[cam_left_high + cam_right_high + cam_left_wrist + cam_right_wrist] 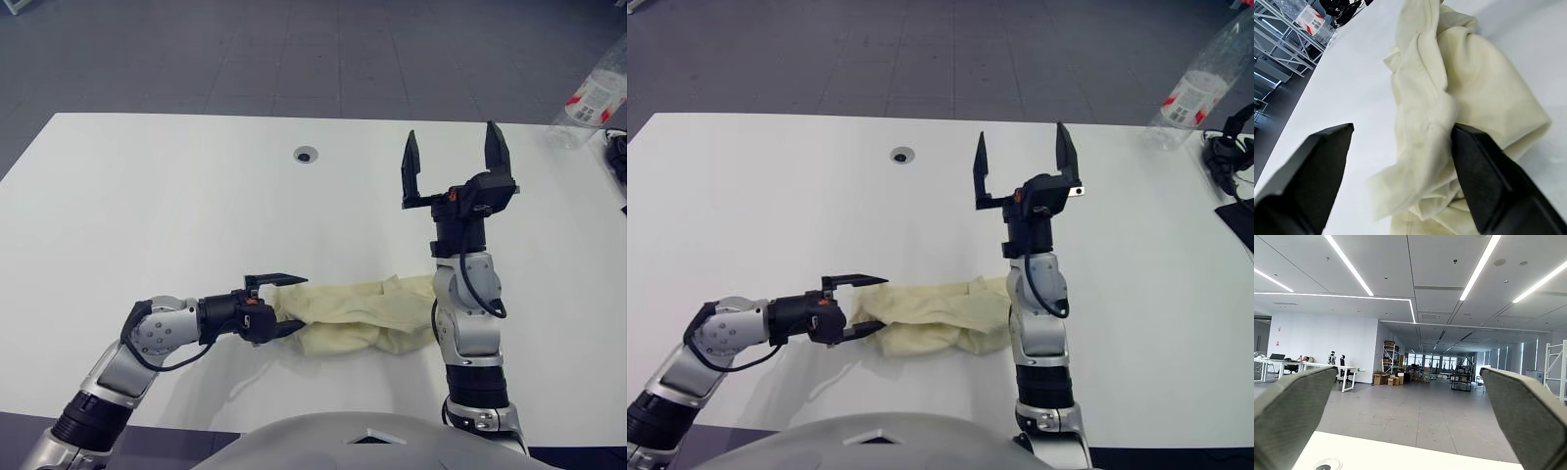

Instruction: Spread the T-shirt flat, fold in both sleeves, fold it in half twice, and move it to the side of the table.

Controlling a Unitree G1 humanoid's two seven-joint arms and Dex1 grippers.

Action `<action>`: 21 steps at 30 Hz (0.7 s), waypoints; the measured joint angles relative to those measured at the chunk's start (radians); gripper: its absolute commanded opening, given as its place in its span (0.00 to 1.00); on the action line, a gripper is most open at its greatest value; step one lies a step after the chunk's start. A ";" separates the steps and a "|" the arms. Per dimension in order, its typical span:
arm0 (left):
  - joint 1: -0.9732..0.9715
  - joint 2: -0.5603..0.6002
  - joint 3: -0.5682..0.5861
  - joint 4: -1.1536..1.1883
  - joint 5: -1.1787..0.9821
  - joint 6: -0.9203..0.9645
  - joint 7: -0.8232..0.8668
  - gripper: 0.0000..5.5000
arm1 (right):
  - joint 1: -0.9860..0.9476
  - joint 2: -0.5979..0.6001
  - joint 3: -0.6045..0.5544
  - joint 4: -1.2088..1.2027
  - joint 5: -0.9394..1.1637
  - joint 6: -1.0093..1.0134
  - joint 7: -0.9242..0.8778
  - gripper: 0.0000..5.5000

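Note:
A pale yellow T-shirt (353, 313) lies crumpled in a long bunch near the front edge of the white table (147, 196). My left gripper (280, 304) is open at the bunch's left end, low over the table, one finger above the cloth and one below. In the left wrist view the cloth (1449, 98) sits between the spread fingers (1317, 161). My right gripper (453, 157) points forward and up above the shirt's right end, open and holding nothing. That forearm stands in front of the right edge of the cloth.
A round cable hole (307, 154) sits in the table's far middle. A clear plastic bottle (1195, 93) lies at the far right corner, with black cables (1225, 147) beside it. Bare table surface stretches left and behind the shirt.

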 measured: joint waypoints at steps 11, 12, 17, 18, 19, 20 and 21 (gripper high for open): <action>0.017 0.004 -0.035 0.015 0.025 -0.010 -0.008 0.16 | 0.000 0.000 0.000 0.000 0.000 0.000 0.000 0.98; 0.018 0.005 -0.036 0.021 0.030 -0.010 -0.008 0.14 | 0.000 0.000 0.000 0.000 0.000 0.000 0.000 0.98; 0.018 0.005 -0.043 0.022 0.033 -0.012 -0.008 0.00 | 0.000 0.000 0.000 -0.001 0.000 0.000 0.000 0.98; 0.018 0.005 -0.043 0.022 0.033 -0.013 -0.008 0.00 | 0.000 0.000 0.000 -0.001 0.000 0.000 0.000 0.98; 0.018 0.005 -0.043 0.022 0.033 -0.013 -0.008 0.00 | 0.000 0.000 0.000 -0.001 0.000 0.000 0.000 0.98; 0.018 0.005 -0.044 0.022 0.033 -0.013 -0.008 0.00 | 0.000 0.000 0.000 -0.001 0.000 0.000 0.000 0.98; 0.018 0.005 -0.044 0.022 0.033 -0.013 -0.008 0.00 | 0.000 0.000 0.000 -0.001 0.000 0.000 0.000 0.98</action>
